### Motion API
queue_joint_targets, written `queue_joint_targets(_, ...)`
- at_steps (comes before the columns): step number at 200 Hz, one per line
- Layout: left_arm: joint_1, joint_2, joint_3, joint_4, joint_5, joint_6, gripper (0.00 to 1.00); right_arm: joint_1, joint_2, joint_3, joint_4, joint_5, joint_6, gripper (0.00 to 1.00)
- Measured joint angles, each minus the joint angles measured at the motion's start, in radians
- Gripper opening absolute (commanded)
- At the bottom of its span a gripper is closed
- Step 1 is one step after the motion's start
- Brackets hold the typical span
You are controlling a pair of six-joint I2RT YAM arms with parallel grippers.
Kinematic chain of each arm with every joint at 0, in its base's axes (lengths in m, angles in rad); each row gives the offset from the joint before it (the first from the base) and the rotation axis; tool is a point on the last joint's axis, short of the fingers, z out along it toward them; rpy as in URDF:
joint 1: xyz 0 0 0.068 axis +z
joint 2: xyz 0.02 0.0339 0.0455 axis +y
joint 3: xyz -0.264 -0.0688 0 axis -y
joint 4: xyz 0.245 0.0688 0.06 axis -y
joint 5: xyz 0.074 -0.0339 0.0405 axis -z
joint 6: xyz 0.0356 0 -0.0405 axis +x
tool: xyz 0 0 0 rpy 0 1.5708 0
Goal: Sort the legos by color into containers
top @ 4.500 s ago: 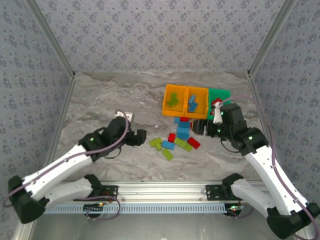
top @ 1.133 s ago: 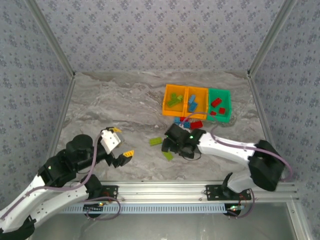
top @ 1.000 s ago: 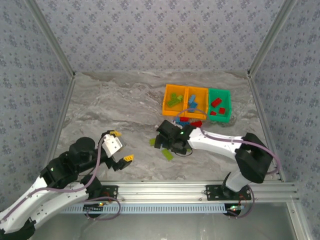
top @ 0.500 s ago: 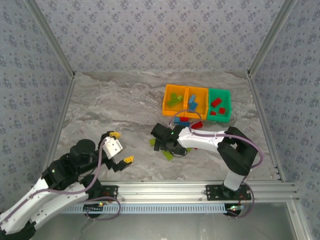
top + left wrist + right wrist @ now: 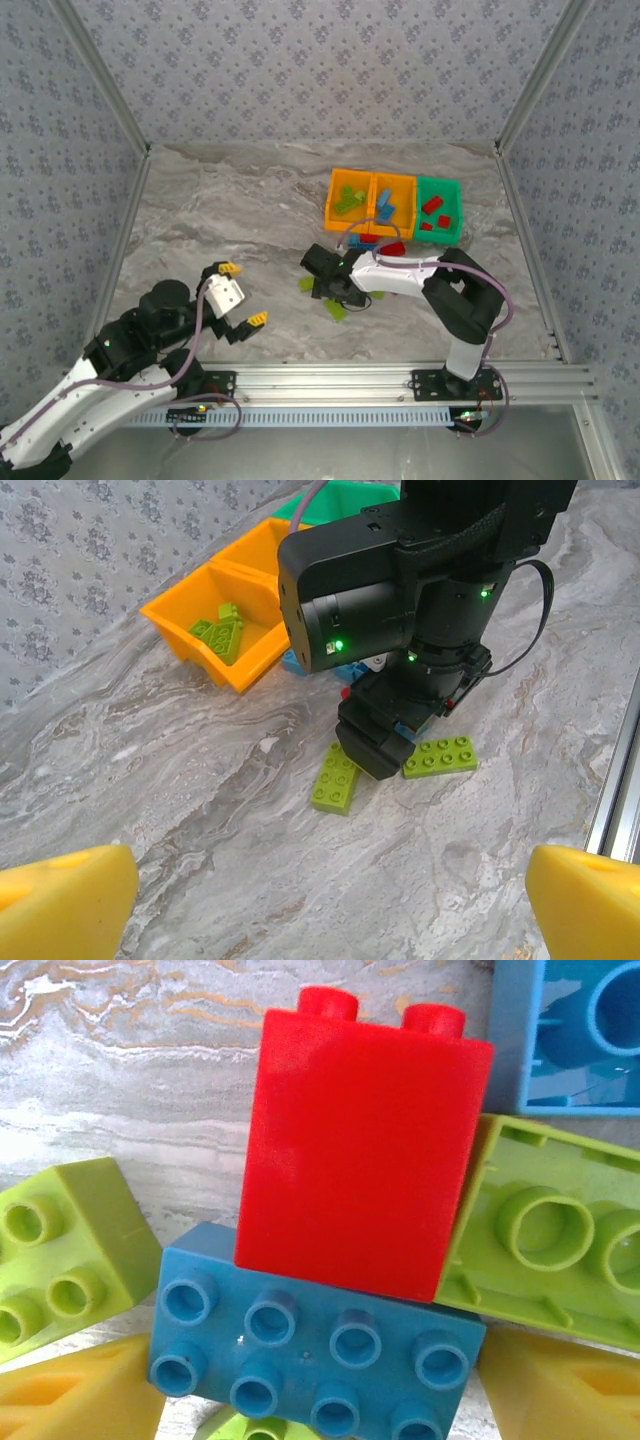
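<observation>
Your right pincer (image 5: 320, 1405) down among the legos (image 5: 337, 311) right of the table (image 5: 220, 210) centre, fingers (image 5: 70, 1390) flanking a blue lego (image 5: 300, 1345), grip not discernible, red lego (image 5: 360, 1160) touching it, left pincer (image 5: 320, 900) spread wide, toward the near edge.

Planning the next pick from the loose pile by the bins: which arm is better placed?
Right. The right gripper is down on the pile, its yellow fingertips flanking a blue brick with a red brick against it. The left gripper hangs open, off to the left, apart from the pile.
</observation>
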Motion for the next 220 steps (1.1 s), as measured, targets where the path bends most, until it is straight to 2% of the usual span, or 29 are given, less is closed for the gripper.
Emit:
queue_joint_targets(21,0.0,-0.001,-0.016,0.002,0.029,0.013,0.99,0.0,0.0,-0.005,0.001,0.015,0.003,0.72)
queue_joint_targets(80,0.0,-0.002,-0.036,0.004,0.084,0.036,0.99,0.023,-0.051,-0.058,0.019,0.066,0.003,0.64)
queue_joint_targets(121,0.0,0.009,-0.035,0.021,0.112,0.03,0.99,0.066,-0.234,-0.099,-0.039,0.122,0.004,0.62)
queue_joint_targets(142,0.0,0.065,-0.004,0.022,0.13,0.0,0.99,0.047,-0.361,-0.097,-0.084,0.158,-0.006,0.62)
queue_joint_targets(162,0.0,0.138,0.05,0.036,0.146,-0.034,0.99,-0.057,-0.454,-0.08,-0.111,0.187,-0.066,0.61)
queue_joint_targets(183,0.0,0.192,0.073,0.097,0.162,-0.071,0.99,-0.266,-0.473,-0.055,-0.072,0.171,-0.175,0.6)
queue_joint_targets(202,0.0,0.224,0.073,0.136,0.158,-0.116,0.99,-0.469,-0.383,0.011,-0.024,0.109,-0.275,0.6)
queue_joint_targets(220,0.0,0.256,0.073,0.156,0.123,-0.184,0.99,-0.586,-0.224,0.137,-0.001,0.04,-0.345,0.61)
